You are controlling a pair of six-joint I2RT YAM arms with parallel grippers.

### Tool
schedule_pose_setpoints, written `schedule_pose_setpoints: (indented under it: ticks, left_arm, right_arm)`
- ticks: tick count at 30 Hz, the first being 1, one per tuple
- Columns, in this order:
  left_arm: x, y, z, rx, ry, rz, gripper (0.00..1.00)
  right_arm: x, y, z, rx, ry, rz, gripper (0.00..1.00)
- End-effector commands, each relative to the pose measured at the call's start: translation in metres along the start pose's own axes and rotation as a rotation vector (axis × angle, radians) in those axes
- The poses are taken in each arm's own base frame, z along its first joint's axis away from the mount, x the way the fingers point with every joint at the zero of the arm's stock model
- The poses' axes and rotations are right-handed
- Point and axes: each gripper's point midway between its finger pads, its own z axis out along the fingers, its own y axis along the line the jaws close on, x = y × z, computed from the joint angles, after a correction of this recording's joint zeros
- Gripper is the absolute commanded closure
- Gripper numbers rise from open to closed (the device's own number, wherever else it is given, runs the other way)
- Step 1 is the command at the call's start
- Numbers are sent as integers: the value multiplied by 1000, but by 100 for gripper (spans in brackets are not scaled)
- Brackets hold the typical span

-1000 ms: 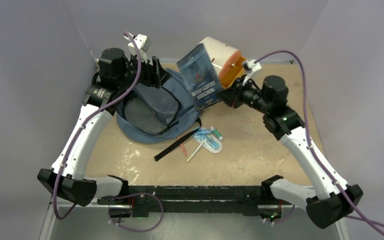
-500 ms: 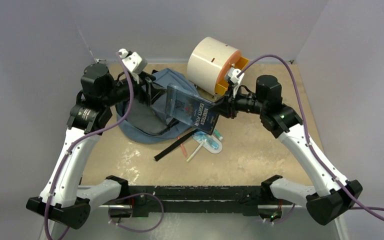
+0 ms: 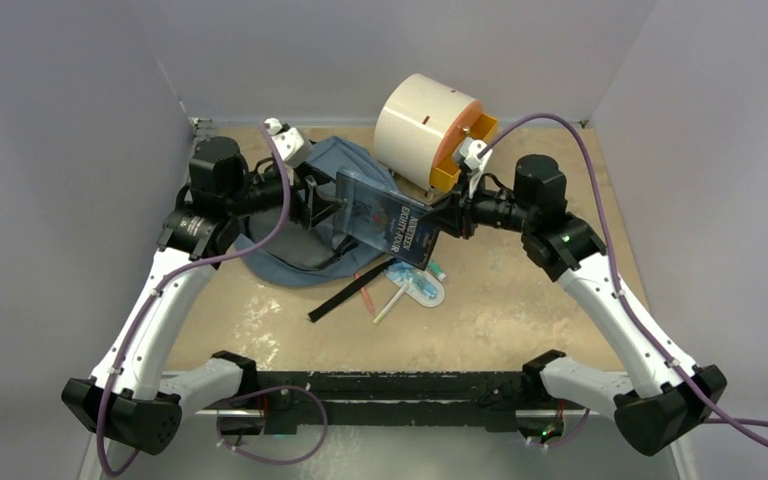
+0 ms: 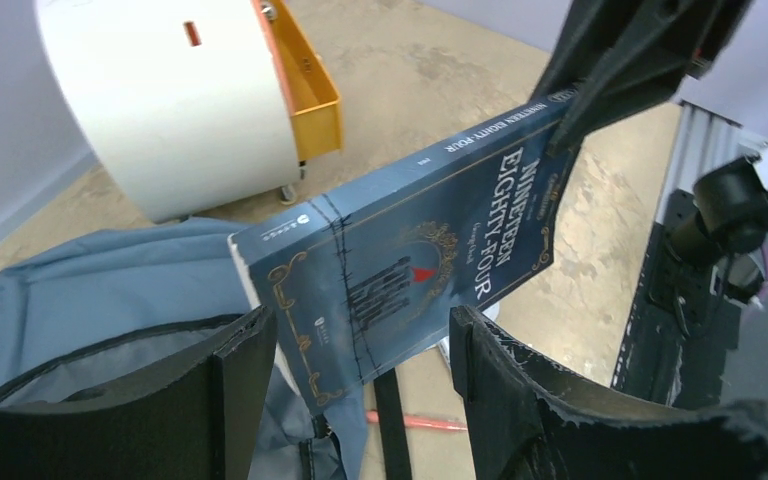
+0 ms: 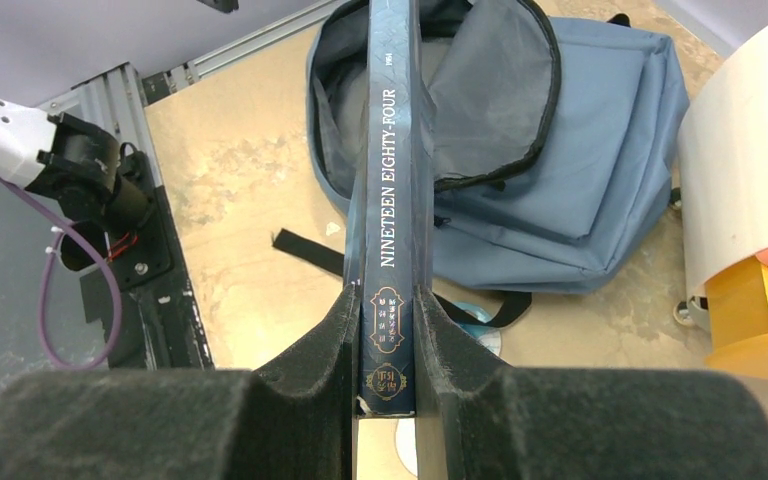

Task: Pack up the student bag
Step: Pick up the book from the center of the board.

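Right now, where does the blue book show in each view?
Top external: book centre, between both arms.
Left wrist: centre, cover showing, beyond the open left fingers.
Right wrist: centre, spine-on, clamped by the right fingers.
Shared landmark: cream cabinet with orange drawer.

the left arm [image 3: 150, 315] and right arm [image 3: 615, 305] have white links, black joints, purple cables [image 5: 44, 300] and black padded fingers [image 5: 300, 410].

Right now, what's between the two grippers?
The blue book: the right gripper clamps one end, its free end points toward the open left gripper, over the student bag. Top external view shows it.
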Motion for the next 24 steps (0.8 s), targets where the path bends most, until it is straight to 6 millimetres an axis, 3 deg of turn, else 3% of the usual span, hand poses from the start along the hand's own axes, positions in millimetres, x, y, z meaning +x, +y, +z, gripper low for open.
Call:
schedule_pose_setpoints:
  ticks: [1, 6, 17, 24]
  left_arm:
    - [-10, -22, -1, 148, -59, 118, 37]
    - [-1, -27, -5, 168, -58, 194, 37]
    - [-6, -29, -8, 163, -77, 229, 37]
    - [-10, -10, -8, 50, -71, 240, 38]
  right_arm:
    - [-59, 29, -18, -91, -184, -159, 100]
    - [-64, 48, -29, -162, -191, -201, 100]
    - [-65, 84, -49, -306, -192, -253, 100]
    - [-67, 89, -57, -300, -185, -255, 100]
